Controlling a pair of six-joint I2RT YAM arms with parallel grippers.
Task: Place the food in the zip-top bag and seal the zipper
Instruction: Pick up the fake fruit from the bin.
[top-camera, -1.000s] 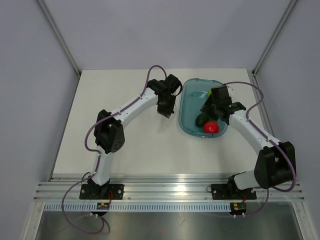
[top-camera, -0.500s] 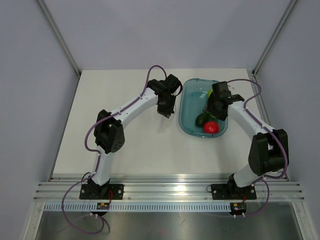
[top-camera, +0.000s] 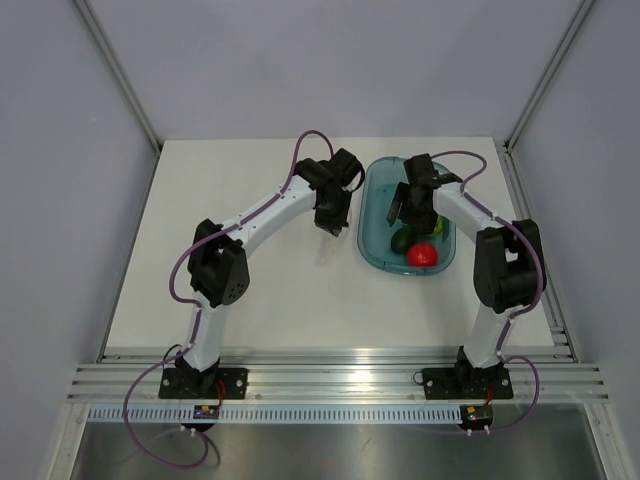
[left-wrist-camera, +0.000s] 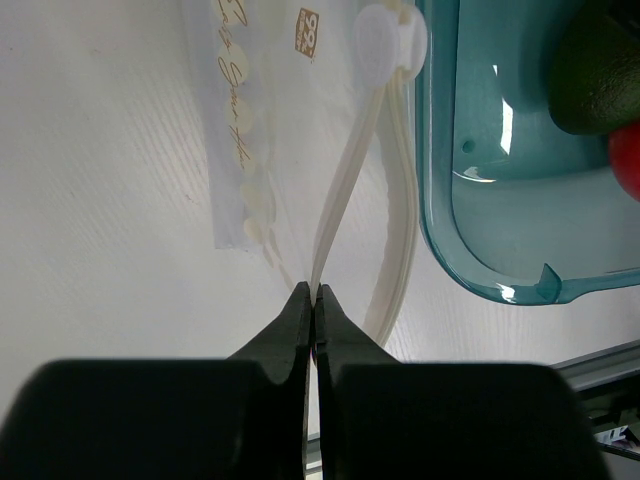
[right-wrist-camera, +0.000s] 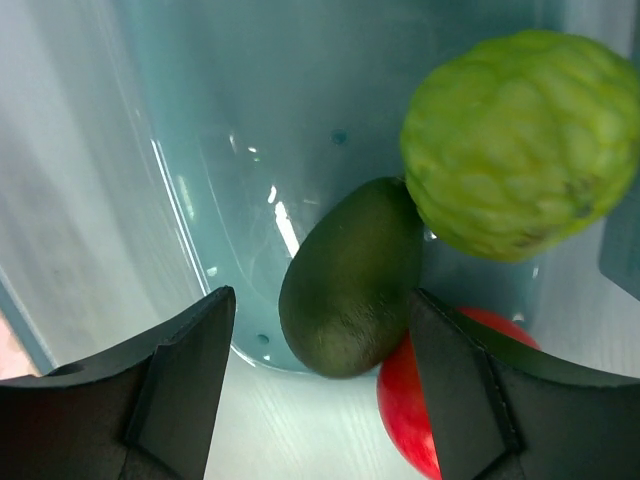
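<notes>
The food, a dark green avocado (right-wrist-camera: 350, 275), lies in the teal tray (right-wrist-camera: 190, 150) and touches a red round item (right-wrist-camera: 425, 415) and a bumpy lime-green fruit (right-wrist-camera: 515, 140). My right gripper (right-wrist-camera: 320, 300) is open just above the avocado, one finger on each side, not touching it. In the top view the avocado (top-camera: 402, 239) shows below the right gripper (top-camera: 408, 222). My left gripper (left-wrist-camera: 315, 290) is shut on one strip of the zipper (left-wrist-camera: 340, 190) of the clear zip-top bag (left-wrist-camera: 240, 120), left of the tray. The bag's mouth gapes, with the other strip (left-wrist-camera: 400, 200) bowed out towards the tray.
The teal tray (top-camera: 367, 232) sits at the back right of the white table; its rim (left-wrist-camera: 432, 200) lies close beside the bag's mouth. The red item (top-camera: 423, 254) is at the tray's near end. Metal rails run along the table's near edge.
My right arm has lowered its gripper towards the avocado, turning it and opening it wider. The left arm and the bag have not moved.
</notes>
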